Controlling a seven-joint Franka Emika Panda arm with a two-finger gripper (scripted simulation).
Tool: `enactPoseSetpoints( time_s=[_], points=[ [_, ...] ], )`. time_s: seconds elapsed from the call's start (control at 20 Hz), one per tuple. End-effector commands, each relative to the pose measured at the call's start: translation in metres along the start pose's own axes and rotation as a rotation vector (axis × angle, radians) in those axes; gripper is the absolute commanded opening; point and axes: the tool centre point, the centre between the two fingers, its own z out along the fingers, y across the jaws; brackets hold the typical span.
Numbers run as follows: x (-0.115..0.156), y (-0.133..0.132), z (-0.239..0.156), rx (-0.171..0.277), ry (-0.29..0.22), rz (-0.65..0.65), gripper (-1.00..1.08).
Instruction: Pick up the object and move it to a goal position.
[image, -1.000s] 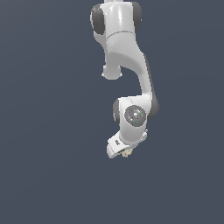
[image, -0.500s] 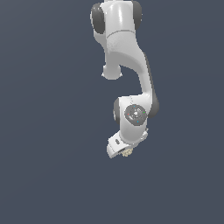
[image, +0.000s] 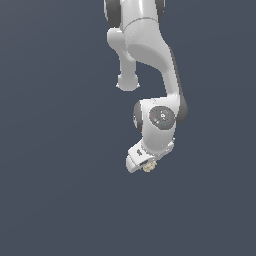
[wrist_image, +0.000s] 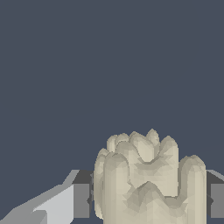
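Exterior view: the white arm (image: 150, 60) hangs down from the top of the picture, and the gripper (image: 145, 164) at its low end has the object (image: 148, 168) in its clutch.

The object is a small beige-cream lump peeking out just under the white hand, against a flat dark blue-grey backdrop with nothing else near it. In the wrist view, that lump (wrist_image: 148, 181) fills the space between the two fingers, bumpy and ridged like a little knuckled fist, cream all over. One finger (wrist_image: 82, 200) shows grey and dark at one side of it, and the other finger (wrist_image: 217, 199) sits at the opposite side, both pressed right up against the lump's flanks, so the jaws are clamped on it.
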Motion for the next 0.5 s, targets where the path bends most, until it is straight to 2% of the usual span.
enactPoseSetpoints(
  time_s=[0.0, 0.45],
  points=[
    [-0.003, -0.01, -0.016, -0.001, 0.001, -0.001, -1.0],
    [-0.02, -0.056, -0.092, -0.001, 0.001, -0.001, -1.0]
  ],
)
